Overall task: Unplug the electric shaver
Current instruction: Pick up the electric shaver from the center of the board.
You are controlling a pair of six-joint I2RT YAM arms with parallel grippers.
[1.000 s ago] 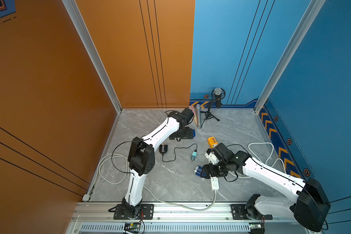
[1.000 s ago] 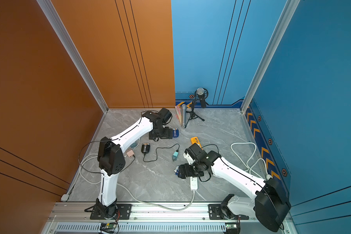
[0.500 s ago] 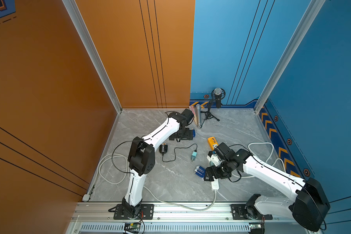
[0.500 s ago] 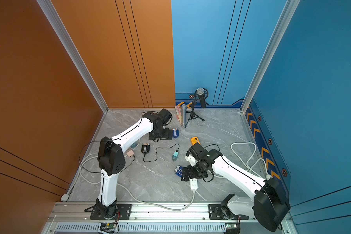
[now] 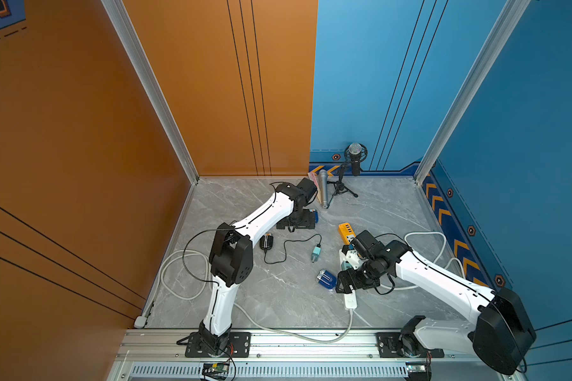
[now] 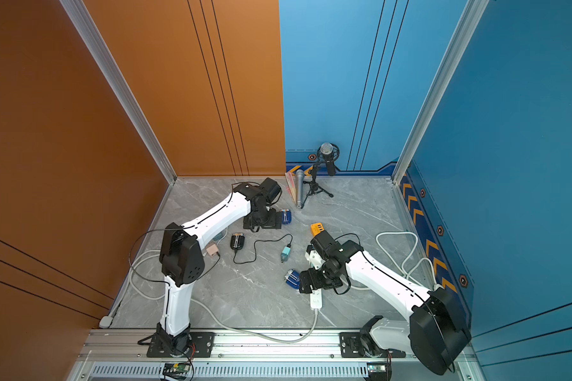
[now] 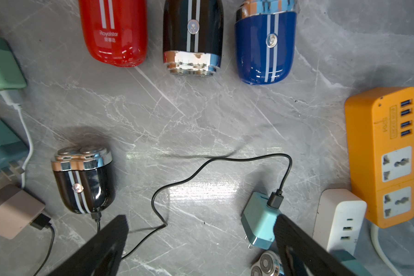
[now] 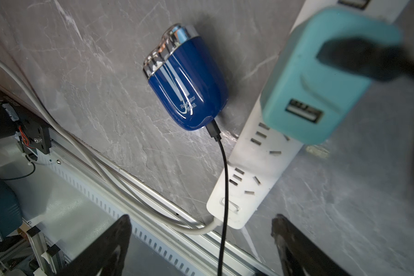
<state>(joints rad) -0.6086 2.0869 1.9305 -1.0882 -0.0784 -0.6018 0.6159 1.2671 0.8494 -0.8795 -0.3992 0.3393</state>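
Right fingers (image 8: 105, 251) farther from shaver (image 8: 189, 95)

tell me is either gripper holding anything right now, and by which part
Nothing is held. Both the left gripper and the right gripper are open; the black cable from the blue shaver passes loose between the right jaws.

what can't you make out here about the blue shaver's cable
- Black cable from the blue shaver: far end cut off by the right wrist view's edge.
- Teal adapter: prongs hidden by its body, right wrist view.
- White strip: sockets under the right gripper in both top views.
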